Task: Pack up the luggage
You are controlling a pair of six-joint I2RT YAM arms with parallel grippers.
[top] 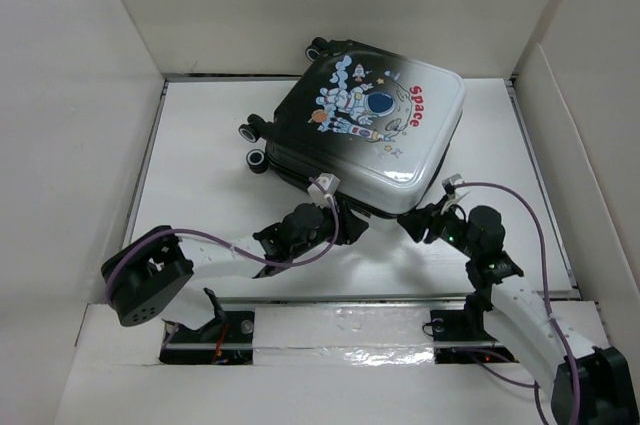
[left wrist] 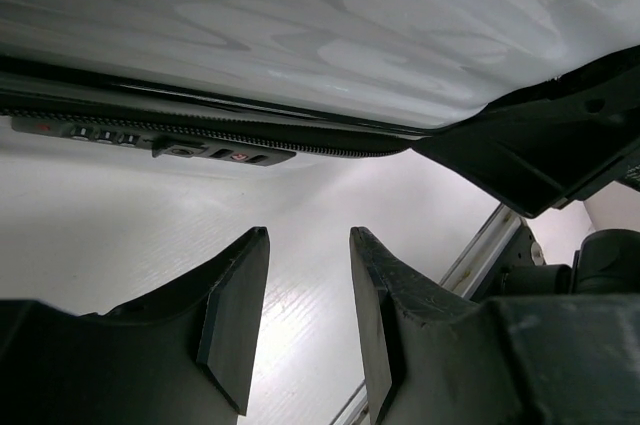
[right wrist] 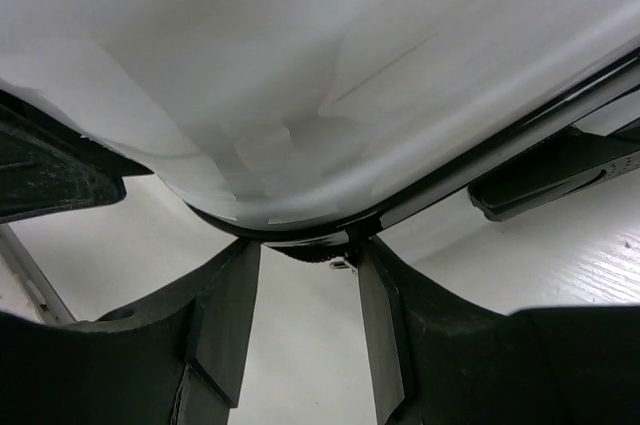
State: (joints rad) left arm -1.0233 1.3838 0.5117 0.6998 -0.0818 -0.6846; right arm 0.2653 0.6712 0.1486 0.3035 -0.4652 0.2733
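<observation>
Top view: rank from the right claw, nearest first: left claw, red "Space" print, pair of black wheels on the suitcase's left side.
1. Left claw, beside it, at the black-to-white hard-shell suitcase's near edge.
2. Red "Space" print, on the lid beyond the right claw.
3. Pair of black wheels, far left side.

Bright, even overhead light; wrist views soft and contrasty.
From above, glare streaks the glossy suitcase (top: 370,130), which casts a soft shadow on the white counter (top: 200,175). Up close, the left gripper (left wrist: 308,245) and right gripper (right wrist: 308,250) sit dark and blurred beneath a washed-out shell.
</observation>
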